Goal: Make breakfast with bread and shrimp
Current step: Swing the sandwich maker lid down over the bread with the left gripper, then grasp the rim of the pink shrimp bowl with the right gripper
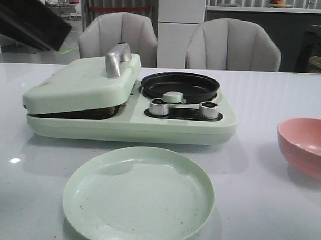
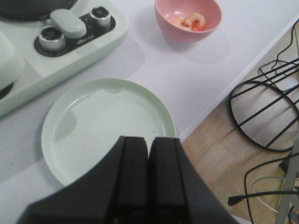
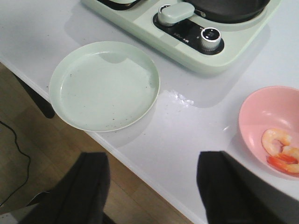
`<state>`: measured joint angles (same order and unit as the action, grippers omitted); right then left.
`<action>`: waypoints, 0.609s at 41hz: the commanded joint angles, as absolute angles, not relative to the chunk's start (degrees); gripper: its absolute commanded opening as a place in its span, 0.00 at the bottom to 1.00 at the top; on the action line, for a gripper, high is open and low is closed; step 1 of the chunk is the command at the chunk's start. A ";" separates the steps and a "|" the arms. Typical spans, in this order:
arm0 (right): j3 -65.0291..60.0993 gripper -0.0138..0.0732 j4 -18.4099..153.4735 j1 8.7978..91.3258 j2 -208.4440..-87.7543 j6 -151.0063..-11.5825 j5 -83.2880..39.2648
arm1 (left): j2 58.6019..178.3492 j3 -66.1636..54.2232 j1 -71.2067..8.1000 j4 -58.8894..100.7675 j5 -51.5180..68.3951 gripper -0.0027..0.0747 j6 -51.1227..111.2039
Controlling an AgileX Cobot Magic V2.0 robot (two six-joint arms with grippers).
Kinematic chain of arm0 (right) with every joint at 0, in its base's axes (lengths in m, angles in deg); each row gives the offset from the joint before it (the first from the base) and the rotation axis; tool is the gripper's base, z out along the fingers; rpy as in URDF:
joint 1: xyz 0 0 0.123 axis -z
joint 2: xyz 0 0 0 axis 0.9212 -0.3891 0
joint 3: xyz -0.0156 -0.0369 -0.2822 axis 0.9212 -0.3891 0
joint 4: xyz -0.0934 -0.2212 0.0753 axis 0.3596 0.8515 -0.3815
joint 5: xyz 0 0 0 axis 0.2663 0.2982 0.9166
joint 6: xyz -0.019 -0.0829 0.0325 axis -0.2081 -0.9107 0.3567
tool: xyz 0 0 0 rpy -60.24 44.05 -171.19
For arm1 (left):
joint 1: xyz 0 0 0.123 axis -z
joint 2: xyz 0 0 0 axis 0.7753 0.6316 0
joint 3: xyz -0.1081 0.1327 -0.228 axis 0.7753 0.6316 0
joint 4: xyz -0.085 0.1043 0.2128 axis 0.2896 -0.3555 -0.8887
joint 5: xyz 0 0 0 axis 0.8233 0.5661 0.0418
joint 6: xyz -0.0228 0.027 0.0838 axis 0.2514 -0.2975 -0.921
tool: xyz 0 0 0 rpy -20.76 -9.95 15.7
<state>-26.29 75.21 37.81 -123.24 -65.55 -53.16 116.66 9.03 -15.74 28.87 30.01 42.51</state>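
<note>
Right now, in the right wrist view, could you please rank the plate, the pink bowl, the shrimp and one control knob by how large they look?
1. Plate, largest.
2. Pink bowl, partly cut off by the picture's edge.
3. Shrimp, inside the bowl.
4. Control knob, close to the shrimp in size and farther away, so that order is unsure.

the small pale orange-pink shrimp (image 3: 280,151) lie curled in the bottom of the round pink bowl (image 3: 261,116), which stands on the white counter (image 3: 196,121) just off the end of the mint-green cooker where its two dials sit. from the left wrist view i can make out at least two pieces (image 2: 191,21) bunched together, pale at the body with a redder streak at one end. no slice of the bread shows anywhere; the cooker's hinged lid is nearly down over its grill side.
</note>
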 commanded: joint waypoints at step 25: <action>-16.46 0.75 90.78 65.18 -148.73 -48.29 -51.75 | 109.93 12.30 -15.04 20.75 25.99 0.17 50.75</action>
